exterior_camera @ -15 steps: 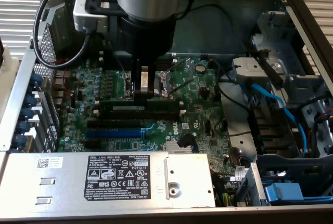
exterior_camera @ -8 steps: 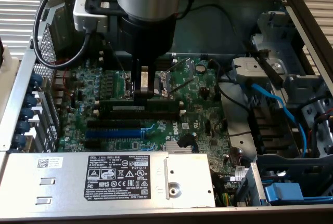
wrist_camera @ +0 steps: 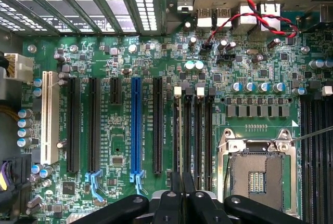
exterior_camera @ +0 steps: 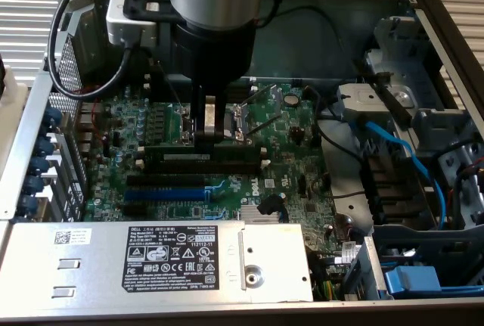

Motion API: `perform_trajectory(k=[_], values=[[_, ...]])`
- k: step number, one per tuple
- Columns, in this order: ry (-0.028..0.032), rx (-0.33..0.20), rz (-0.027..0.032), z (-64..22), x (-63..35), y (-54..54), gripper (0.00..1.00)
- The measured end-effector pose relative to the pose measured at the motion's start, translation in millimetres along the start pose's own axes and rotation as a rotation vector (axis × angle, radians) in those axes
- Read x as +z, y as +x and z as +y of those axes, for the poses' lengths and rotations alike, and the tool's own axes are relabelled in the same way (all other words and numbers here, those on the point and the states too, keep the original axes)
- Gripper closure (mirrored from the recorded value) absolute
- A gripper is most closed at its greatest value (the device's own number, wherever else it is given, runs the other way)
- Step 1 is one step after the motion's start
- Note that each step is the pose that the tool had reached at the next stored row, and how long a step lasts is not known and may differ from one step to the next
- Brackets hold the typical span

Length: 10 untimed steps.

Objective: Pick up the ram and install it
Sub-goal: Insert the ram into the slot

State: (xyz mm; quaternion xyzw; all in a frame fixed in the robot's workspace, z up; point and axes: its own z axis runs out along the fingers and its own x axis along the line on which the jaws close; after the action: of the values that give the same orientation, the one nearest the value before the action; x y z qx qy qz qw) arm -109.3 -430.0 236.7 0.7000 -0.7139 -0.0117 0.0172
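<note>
Arm (exterior_camera: 215,8) upright above the motherboard (exterior_camera: 296,169), wrist straight down, pincer (exterior_camera: 212,135) pinching the ram (exterior_camera: 242,147) at the memory slots (exterior_camera: 181,163)

Pale ribbed surface (exterior_camera: 26,8) all around

Green motherboard (wrist_camera: 119,63), blue slot (wrist_camera: 136,125), dark-green ram (exterior_camera: 242,148)

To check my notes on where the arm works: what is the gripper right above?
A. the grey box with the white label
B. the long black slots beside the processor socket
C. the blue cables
B: the gripper, closed on the ram, stands over the long black slots.
</note>
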Motion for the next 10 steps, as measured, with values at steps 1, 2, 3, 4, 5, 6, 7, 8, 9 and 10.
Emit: perform_trajectory(k=[1, 2, 3, 4, 5, 6, 7, 8, 9, 10], values=[[-0.0001, 0.000, 0.0001, 0.0, -0.2, 0.0, 0.88], [-0.0001, 0.000, 0.0000, 0.1, -0.3, 0.0, 0.88], [-0.0002, 0.000, 0.0001, 0.1, -0.6, 0.0, 0.88], [-0.0002, 0.000, 0.0002, 0.1, -1.0, 0.0, 0.88], [-0.0001, 0.000, 0.0001, 0.1, -1.3, 0.0, 0.88], [-0.0001, 0.000, 0.0001, 0.2, -1.8, 0.0, 0.88], [-0.0001, 0.001, 0.0000, 0.2, -2.2, 0.0, 0.88], [0.0000, 0.001, -0.0001, 0.2, -2.5, 0.0, 0.88], [0.0000, 0.002, -0.0003, 0.2, -2.6, 0.0, 0.88], [-0.0001, 0.003, -0.0003, 0.2, -2.8, 0.0, 0.88]])
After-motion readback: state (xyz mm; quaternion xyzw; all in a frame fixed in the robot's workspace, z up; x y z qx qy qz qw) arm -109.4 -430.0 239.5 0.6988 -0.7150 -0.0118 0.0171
